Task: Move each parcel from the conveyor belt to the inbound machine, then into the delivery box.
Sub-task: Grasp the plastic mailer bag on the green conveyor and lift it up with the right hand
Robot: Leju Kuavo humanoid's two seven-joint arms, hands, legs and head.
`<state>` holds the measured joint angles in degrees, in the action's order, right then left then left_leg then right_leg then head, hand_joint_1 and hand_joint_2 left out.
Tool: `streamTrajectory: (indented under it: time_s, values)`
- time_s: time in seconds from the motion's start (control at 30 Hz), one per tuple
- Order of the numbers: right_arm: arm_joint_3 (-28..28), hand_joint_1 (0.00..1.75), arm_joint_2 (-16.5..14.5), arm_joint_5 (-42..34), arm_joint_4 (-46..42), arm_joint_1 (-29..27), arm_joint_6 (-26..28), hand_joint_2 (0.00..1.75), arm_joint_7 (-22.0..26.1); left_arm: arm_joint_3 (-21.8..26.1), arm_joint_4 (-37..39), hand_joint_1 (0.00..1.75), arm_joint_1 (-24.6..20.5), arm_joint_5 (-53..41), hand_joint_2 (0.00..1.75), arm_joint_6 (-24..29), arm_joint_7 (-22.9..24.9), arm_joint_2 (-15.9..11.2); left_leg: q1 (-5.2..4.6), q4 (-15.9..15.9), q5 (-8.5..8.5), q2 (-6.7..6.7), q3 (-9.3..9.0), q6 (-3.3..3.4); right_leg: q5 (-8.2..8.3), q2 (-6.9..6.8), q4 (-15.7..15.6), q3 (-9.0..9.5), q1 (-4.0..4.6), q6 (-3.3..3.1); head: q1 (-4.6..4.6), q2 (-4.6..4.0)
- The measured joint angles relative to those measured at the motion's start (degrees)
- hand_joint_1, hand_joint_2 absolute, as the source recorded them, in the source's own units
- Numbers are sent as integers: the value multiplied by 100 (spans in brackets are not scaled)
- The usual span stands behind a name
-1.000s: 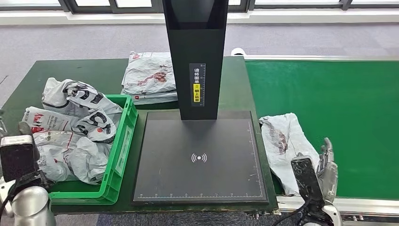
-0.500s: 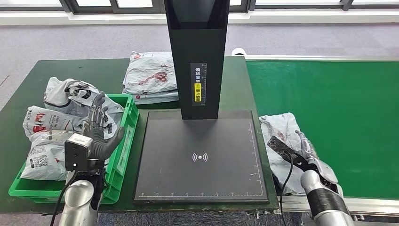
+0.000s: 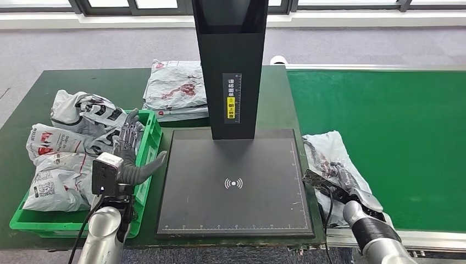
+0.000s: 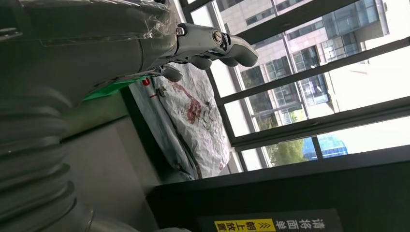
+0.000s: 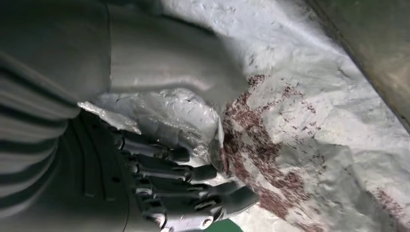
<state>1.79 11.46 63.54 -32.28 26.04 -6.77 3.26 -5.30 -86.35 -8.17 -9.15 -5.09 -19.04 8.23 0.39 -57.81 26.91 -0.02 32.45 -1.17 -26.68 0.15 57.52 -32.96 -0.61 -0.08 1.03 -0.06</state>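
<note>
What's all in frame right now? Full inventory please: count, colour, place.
parcel on belt: 1, white with dark red print, near edge of the conveyor, under the right hand.
conveyor belt: 1, green, right of the scanner.
inbound machine: 1, black flat plate with a black column, centre of the table.
delivery box: 1, green crate, left of the plate.
parcels in box: several, white with black and red print, piled in the crate.
parcels behind box: small stack, white with red print, left of the column.
table: 1, dark green.
left hand: fingers spread, holding nothing, over the crate's right edge.
right hand: fingers curled into the belt parcel's wrapping.
</note>
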Motion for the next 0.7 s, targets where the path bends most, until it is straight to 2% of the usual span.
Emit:
streamTrajectory:
  time_s: [0.3, 0.7]
  values:
    - [460, 175, -64, -49, 105, 18, 116, 175, -129, -8, -9, 0, 85, -99, 175, 22, 61, 27, 20, 0, 7, 35, -24, -9, 4, 27, 0, 9, 6, -10, 0, 0]
    - [549, 175, -57, -503, 26, -98, 144, 175, -114, -1, -48, 0, 183, -160, 175, 24, 52, 55, 37, 2, 5, 36, -27, -20, 4, 29, 1, 9, 20, -24, 0, -1]
